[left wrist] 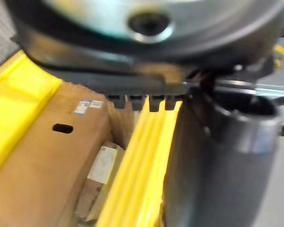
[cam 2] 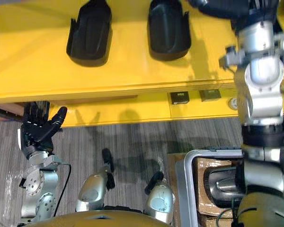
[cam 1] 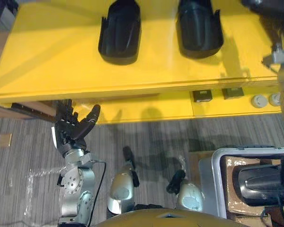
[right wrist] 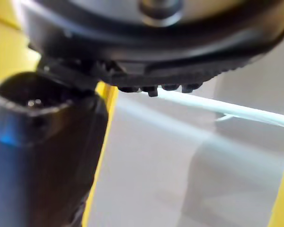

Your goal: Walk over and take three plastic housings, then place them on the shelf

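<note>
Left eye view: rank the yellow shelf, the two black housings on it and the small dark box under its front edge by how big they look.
Largest: yellow shelf, by far.
Next: left housing and right housing, which look alike, so unranked.
Smallest: small dark box.

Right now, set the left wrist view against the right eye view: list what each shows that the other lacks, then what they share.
Left wrist view alone: a cardboard box with a handle slot, beside the yellow shelf edge. Right eye view alone: two black plastic housings on the shelf top, the right hand over its far edge, and a grey bin holding another housing. Shared: the shelf and the open left hand.
</note>
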Controlling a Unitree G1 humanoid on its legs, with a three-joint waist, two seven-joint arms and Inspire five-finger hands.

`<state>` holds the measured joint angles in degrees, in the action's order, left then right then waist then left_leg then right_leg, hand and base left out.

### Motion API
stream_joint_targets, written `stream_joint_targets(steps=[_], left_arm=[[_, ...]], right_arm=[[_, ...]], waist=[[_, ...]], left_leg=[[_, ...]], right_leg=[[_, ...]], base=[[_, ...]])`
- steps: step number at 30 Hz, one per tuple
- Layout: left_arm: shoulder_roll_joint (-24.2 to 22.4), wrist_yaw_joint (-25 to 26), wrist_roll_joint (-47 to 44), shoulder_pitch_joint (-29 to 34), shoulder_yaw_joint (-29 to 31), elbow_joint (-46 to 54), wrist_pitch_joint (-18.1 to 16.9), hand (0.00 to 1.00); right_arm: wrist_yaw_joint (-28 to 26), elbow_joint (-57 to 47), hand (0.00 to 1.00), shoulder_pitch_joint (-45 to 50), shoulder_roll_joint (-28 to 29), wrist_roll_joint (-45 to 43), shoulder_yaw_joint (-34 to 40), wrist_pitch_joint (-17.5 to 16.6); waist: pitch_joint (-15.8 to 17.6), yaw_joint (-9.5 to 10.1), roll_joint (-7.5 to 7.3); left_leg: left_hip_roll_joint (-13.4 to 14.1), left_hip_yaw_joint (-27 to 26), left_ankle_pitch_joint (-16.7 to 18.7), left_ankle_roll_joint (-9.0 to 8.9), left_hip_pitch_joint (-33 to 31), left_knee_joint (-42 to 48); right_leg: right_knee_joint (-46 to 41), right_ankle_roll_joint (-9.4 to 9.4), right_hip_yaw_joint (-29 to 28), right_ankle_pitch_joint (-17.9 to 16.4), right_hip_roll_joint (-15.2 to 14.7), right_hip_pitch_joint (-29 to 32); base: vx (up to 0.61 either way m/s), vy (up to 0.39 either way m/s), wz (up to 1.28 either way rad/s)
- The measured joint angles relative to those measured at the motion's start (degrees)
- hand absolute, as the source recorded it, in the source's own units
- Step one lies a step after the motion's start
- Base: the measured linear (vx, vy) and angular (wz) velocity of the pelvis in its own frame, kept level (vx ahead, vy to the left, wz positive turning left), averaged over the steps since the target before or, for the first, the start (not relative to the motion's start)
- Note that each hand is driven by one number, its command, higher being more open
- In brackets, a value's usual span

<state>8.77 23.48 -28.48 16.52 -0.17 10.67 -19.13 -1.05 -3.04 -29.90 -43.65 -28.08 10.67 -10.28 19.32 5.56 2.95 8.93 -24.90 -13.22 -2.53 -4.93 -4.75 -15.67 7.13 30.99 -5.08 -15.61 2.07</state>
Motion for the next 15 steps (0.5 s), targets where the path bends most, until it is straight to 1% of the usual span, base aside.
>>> stream_joint_targets(steps=[1, 2, 4, 5, 8, 10, 11, 13, 15], left_arm=[[0.0, 0.04, 0.18, -0.08, 0.8, 0.15, 0.0, 1.0], [-0.52, 1.11, 1.41, 0.92, 1.17, 0.18, 0.63, 1.0], [-1.61, 1.51, 2.25, 2.46, 1.36, 0.19, 0.66, 1.0], [-2.32, 2.77, 2.27, 2.97, 1.84, 0.23, 1.02, 1.0], [-3.0, 4.28, 2.36, 3.26, 2.8, 0.78, 2.18, 1.0], [-3.89, 5.1, 4.29, 3.27, 3.14, 2.24, 2.28, 1.0], [-3.95, 5.29, 6.22, 3.29, 3.36, 4.65, 2.28, 1.0], [-3.91, 5.27, 8.84, 3.2, 3.51, 8.86, 2.16, 1.0], [-3.91, 4.93, 10.84, 3.0, 3.52, 11.82, 1.7, 1.0]], right_arm=[[-0.19, -2.72, 1.0, 4.1, 2.89, -0.42, 2.63, 0.09], [-0.44, -6.64, 1.0, 9.27, 6.77, -0.45, 5.1, 0.76], [-0.83, -9.57, 1.0, 13.88, 9.7, -0.39, 6.73, 1.09], [-0.93, -11.72, 1.0, 18.34, 13.13, -0.41, 7.43, 1.25], [-1.12, -12.6, 1.0, 24.02, 18.89, -0.99, 7.43, 2.15], [-0.87, -12.61, 1.0, 26.7, 21.87, -1.61, 7.17, 2.15], [-0.81, -12.6, 1.0, 27.99, 24.06, -1.75, 6.75, 2.16], [-0.61, -12.64, 1.0, 29.62, 26.64, -2.17, 5.47, 2.15], [1.04, -12.64, 1.0, 30.77, 28.46, -2.14, 3.56, 2.04]], waist=[[-0.52, -1.08, -0.04], [-2.04, -1.76, -0.26], [-3.34, -2.48, -0.46], [-4.59, -2.88, -0.73], [-5.73, -3.54, -1.08], [-6.36, -3.87, -1.3], [-6.7, -3.97, -1.5], [-7.36, -4.1, -1.63], [-8.06, -4.27, -1.41]], left_leg=[[-0.05, -0.34, 0.37, -0.13, 1.15, -0.05], [0.04, -1.24, 1.03, -0.25, 1.99, -0.1], [0.15, -1.86, 1.44, -0.4, 2.36, -0.13], [0.4, -2.51, 1.76, -0.48, 2.7, -0.18], [0.91, -3.19, 2.41, -1.1, 3.57, -0.28], [1.13, -3.52, 2.56, -0.88, 3.62, -0.28], [1.25, -3.72, 2.55, -0.88, 3.71, -0.27], [1.29, -3.99, 2.54, -0.9, 3.97, -0.28], [1.28, -4.34, 2.58, -0.95, 4.57, -0.29]], right_leg=[[1.65, 0.23, -0.03, 0.63, 0.37, -1.7], [3.63, 0.43, -0.5, 1.42, 0.89, -2.76], [5.15, 0.44, -0.88, 2.18, 1.33, -3.37], [6.45, 0.44, -1.38, 2.81, 1.84, -3.76], [8.28, 0.22, -1.65, 3.67, 2.71, -4.87], [9.2, 0.11, -1.62, 4.22, 3.05, -5.2], [9.55, 0.04, -1.69, 4.47, 3.21, -5.35], [10.03, 0.08, -1.97, 4.83, 3.36, -5.64], [10.61, 0.13, -2.24, 5.09, 3.44, -6.28]], base=[[0.12, -0.003, -0.23], [0.09, 0.003, -0.23], [0.06, 0.001, -0.23], [0.05, -0.009, -0.25], [0.0, -0.01, -0.14], [-0.01, 0.006, -0.02], [-0.01, 0.012, -0.06], [0.0, 0.015, -0.07], [0.01, 0.017, -0.09]])
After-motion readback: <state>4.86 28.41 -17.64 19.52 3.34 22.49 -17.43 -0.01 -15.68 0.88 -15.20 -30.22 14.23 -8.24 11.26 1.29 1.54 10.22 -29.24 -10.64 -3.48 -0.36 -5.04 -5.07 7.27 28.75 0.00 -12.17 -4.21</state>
